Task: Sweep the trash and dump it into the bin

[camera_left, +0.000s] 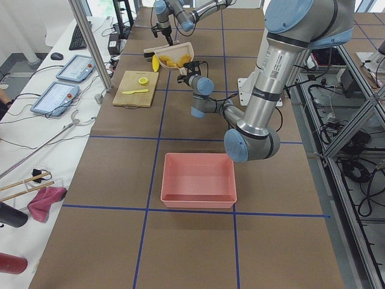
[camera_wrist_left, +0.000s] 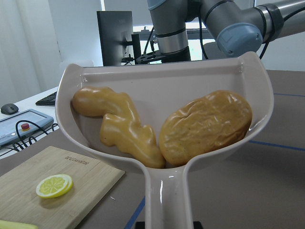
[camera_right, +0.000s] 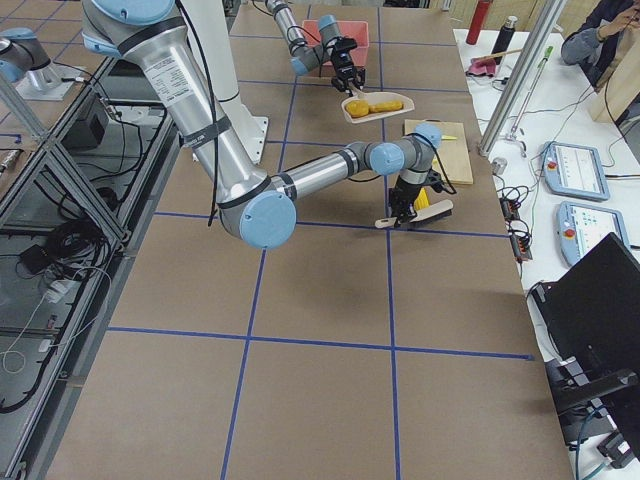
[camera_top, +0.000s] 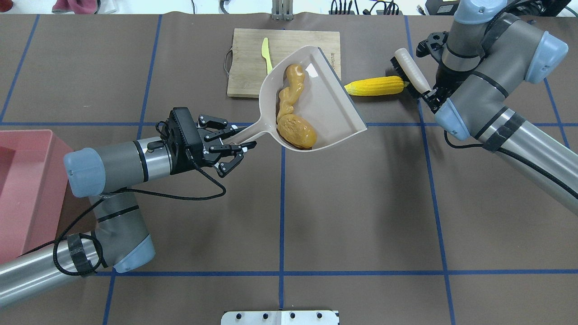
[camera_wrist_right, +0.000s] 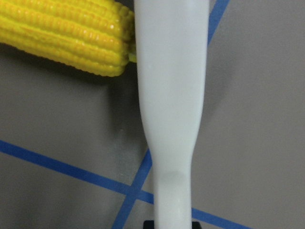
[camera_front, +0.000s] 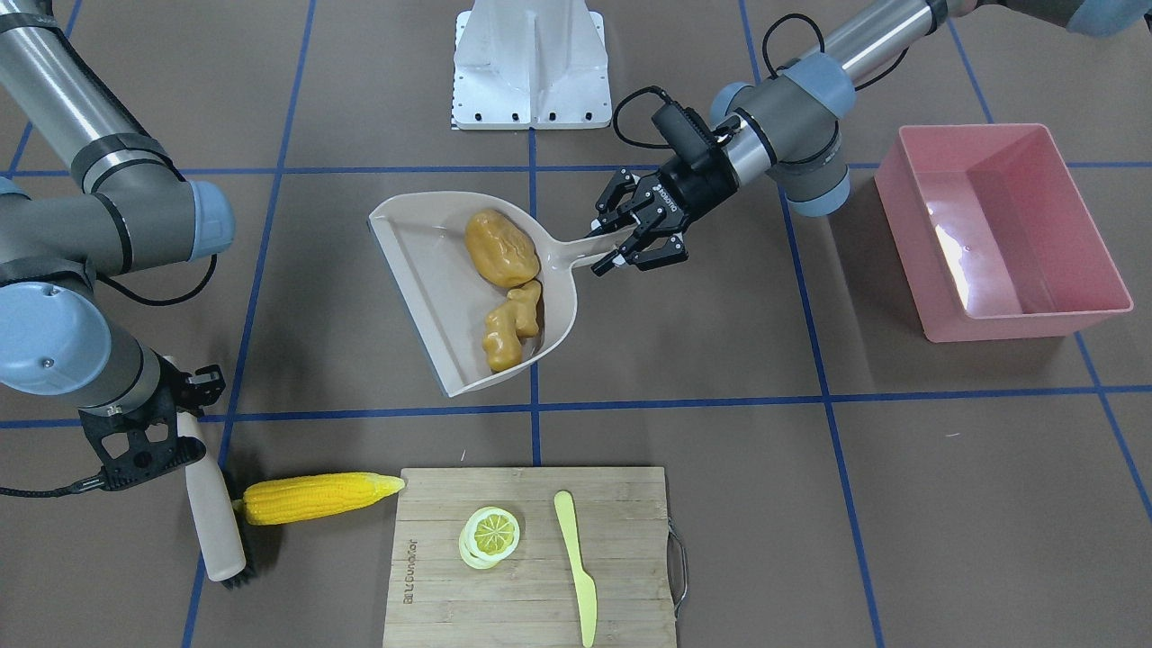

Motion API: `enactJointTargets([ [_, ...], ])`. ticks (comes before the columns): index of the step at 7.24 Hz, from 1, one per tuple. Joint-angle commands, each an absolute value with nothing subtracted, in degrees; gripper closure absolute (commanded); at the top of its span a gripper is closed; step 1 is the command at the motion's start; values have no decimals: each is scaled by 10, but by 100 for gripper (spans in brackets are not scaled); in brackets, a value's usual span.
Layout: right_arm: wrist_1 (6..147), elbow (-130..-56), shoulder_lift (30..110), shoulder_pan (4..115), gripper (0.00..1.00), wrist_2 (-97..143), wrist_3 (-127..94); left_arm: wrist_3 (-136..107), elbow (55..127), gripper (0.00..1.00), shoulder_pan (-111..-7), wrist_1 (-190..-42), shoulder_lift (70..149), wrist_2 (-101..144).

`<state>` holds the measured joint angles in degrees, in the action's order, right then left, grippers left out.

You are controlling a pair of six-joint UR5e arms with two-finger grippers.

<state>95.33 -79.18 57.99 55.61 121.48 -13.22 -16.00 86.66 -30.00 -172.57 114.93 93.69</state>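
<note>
Potato one, ginger one, corn cob one, bin one

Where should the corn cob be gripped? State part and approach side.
Mid-length, from straight above, gripping across its width. The corn cob lies flat, one end against the brush, the tip by the cutting board, so probably only its middle is free.
</note>
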Motion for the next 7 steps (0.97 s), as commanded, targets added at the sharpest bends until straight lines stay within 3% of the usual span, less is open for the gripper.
enactJointTargets([
  [1, 964, -836, 595, 534, 100, 1216, -170, -183, 876, 100, -300, -1649, 1146, 940],
  [3, 983, -881, 601, 496, 100, 1216, -232, -201, 875, 100, -299, -1604, 1148, 944],
  [7, 983, -886, 607, 491, 100, 1244, -236, -202, 869, 100, -292, -1587, 1145, 944],
])
